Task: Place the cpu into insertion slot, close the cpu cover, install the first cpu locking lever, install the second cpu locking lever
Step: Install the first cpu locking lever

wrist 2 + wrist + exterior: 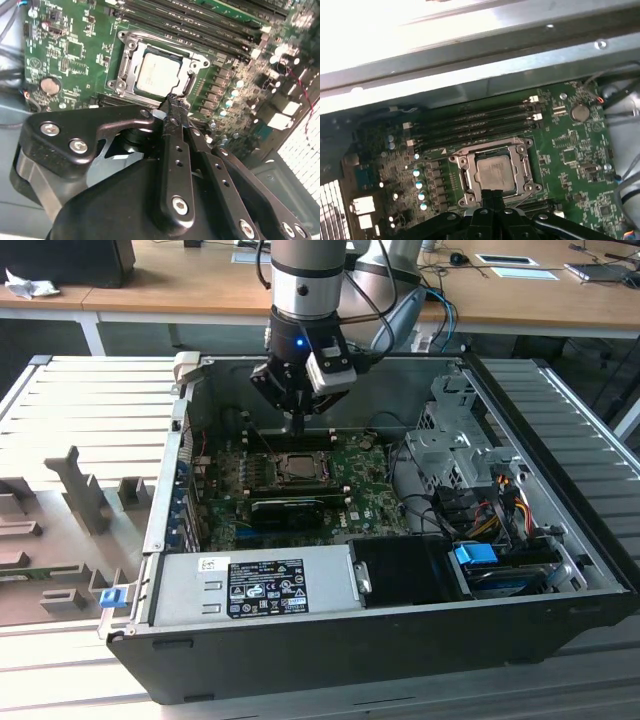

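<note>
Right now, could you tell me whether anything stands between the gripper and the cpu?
Nothing visible does: the gripper hangs by the rim of the insertion slot, and the cpu lies bare in the window of the cpu cover.

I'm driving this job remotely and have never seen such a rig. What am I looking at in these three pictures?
One robot arm reaches into an open computer case. The exterior view looks on from outside. Both wrist views ride on the arm and look past its tool at the green circuit board. The cpu sits in the insertion slot, with the cpu cover lying flat around it. The tool's fingers are together at the socket's edge, with nothing visible between them.
</note>
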Robot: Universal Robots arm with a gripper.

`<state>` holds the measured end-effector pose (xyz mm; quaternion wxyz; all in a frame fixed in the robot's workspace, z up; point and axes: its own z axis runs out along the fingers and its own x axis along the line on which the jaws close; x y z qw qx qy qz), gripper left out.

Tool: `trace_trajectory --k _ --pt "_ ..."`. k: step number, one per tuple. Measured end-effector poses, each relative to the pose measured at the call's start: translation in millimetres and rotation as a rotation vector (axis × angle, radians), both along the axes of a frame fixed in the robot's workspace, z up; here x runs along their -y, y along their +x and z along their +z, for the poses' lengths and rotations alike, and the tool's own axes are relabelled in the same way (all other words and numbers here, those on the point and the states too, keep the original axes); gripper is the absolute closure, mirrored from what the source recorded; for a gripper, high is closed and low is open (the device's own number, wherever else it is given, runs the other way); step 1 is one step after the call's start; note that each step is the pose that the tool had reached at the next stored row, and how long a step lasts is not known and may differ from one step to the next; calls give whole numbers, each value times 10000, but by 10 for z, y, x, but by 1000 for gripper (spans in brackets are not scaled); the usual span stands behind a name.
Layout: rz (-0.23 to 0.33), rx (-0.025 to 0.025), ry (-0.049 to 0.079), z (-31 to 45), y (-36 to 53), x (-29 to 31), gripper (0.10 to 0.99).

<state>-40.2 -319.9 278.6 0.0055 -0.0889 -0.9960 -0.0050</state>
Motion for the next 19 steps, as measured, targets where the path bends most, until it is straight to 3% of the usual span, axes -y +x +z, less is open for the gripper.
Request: trace_trajectory --k 4,10,19 --pt "771 0 0 0 0 0 980" --pt "1494 -1 0 0 0 0 980" --pt "2211 0 0 0 0 0 980"
